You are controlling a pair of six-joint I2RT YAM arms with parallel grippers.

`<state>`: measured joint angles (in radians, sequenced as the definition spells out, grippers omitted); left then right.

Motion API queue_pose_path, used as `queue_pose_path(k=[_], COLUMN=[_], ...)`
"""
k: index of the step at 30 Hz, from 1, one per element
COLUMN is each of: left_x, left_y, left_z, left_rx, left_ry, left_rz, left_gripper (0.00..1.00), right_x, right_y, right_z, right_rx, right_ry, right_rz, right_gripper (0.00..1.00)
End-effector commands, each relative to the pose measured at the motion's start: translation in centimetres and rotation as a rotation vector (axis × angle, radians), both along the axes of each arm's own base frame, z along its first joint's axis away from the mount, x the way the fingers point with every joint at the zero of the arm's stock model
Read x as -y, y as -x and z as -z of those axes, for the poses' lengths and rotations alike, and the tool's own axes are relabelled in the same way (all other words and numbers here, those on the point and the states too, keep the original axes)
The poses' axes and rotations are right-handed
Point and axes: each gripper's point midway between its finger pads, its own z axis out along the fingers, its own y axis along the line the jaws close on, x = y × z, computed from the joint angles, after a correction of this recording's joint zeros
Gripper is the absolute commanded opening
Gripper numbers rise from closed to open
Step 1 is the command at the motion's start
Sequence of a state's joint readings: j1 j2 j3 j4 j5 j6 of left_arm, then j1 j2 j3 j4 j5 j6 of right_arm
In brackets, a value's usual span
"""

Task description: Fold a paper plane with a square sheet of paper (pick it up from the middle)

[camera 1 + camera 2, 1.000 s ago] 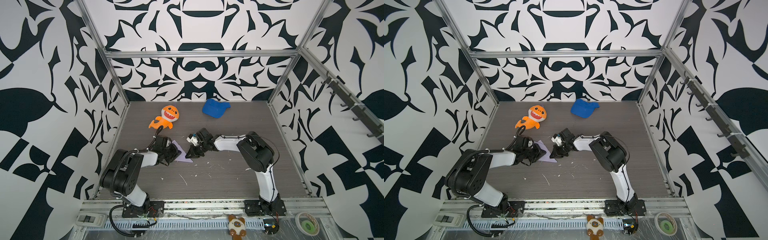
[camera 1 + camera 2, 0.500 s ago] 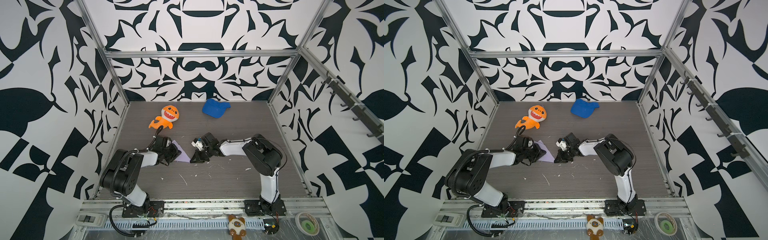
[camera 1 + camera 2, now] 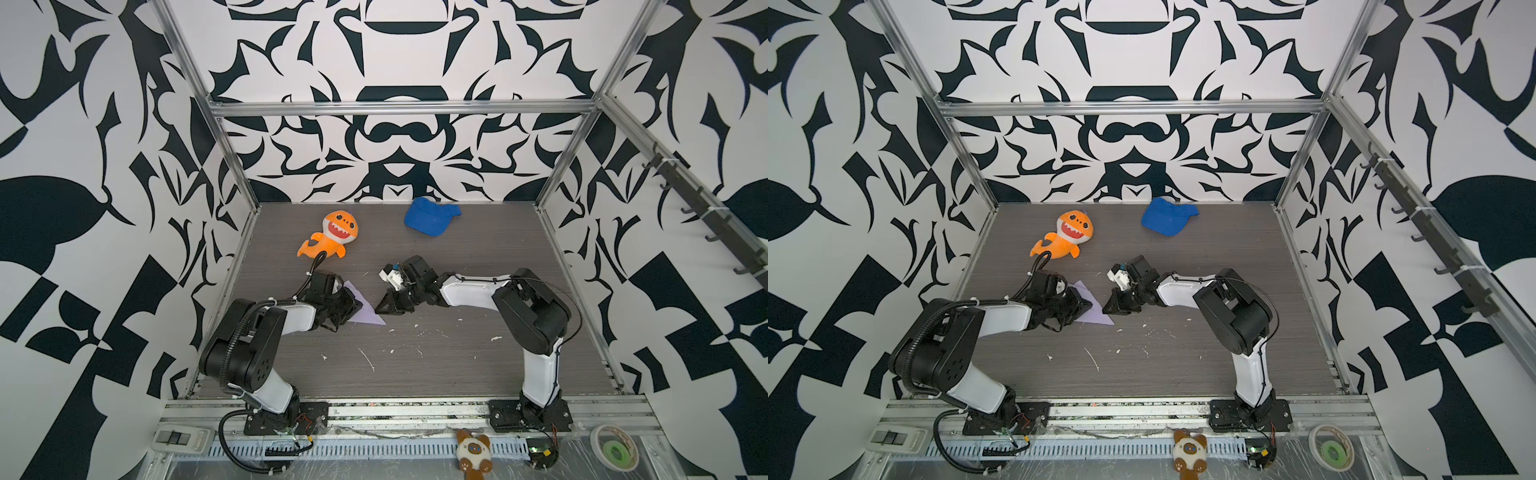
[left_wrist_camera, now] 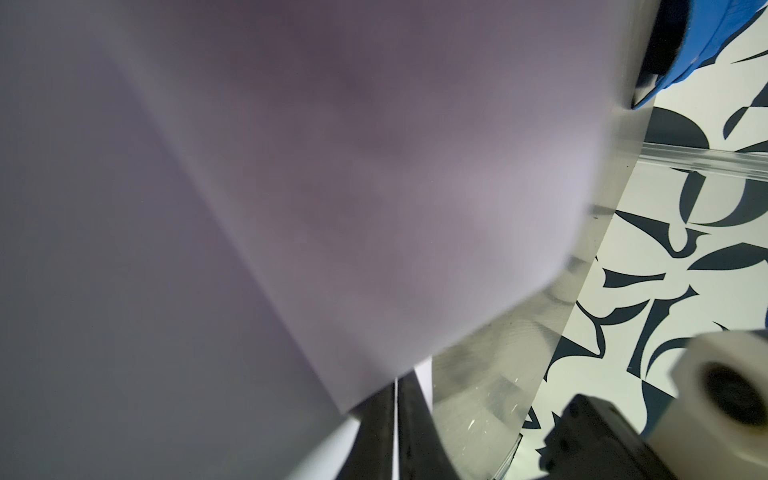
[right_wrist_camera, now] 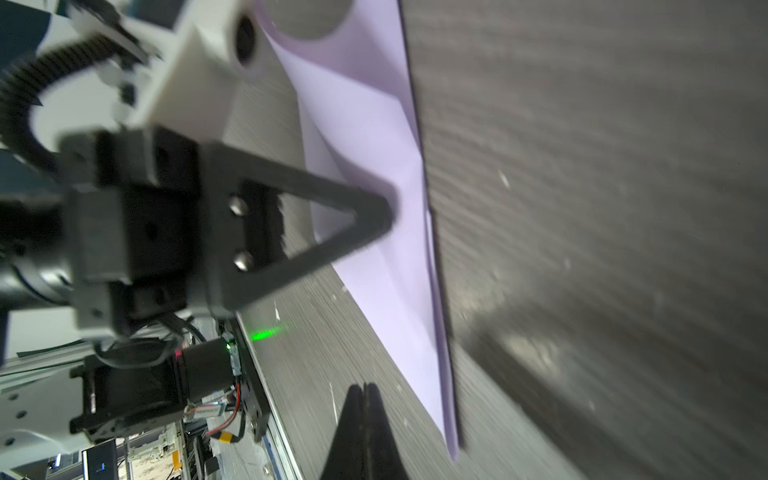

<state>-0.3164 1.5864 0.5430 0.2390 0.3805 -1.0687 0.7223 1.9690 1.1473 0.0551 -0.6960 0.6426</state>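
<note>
Left of centre in a top view, the lavender paper [image 3: 370, 317] lies folded to a point on the grey table [image 3: 457, 357], its left part hidden under the left gripper [image 3: 356, 306], which is closed and pinching it, filling the left wrist view with blur, while the right gripper [image 3: 380, 308], closed and empty, sits just beside the tip.

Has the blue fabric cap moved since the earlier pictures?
No. The blue fabric cap lies at the same spot by the back wall, right of the orange plush shark.
</note>
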Motion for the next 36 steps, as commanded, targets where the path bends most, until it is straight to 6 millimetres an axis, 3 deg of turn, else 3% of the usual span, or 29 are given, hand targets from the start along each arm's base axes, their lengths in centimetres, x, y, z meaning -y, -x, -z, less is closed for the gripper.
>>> queue_pose_path(k=[1, 12, 23, 36], left_x=[-1.3, -0.9, 1.1, 2.7], left_y=[1.2, 0.7, 0.6, 2.1], left_z=[1.6, 0.6, -3.3, -0.7], left_rx=[-0.070, -0.044, 0.082, 0.019], left_ry=[-0.070, -0.060, -0.078, -0.219], left_rz=[-0.024, -0.007, 0.116, 0.241], left_gripper=[0.09, 0.09, 0.12, 0.08], right_x=[-0.6, 0.3, 1.6, 2.7], right_y=[-0.9, 0.5, 0.9, 1.1], right_z=[0.2, 3.5, 6.0, 7.5], right_rx=[0.022, -0.068, -0.105, -0.129], right_ry=[0.010, 0.066, 0.164, 0.250], right_rz=[-0.004, -0.031, -0.004, 0.011], right_gripper=[0.04, 0.03, 0.03, 0.01])
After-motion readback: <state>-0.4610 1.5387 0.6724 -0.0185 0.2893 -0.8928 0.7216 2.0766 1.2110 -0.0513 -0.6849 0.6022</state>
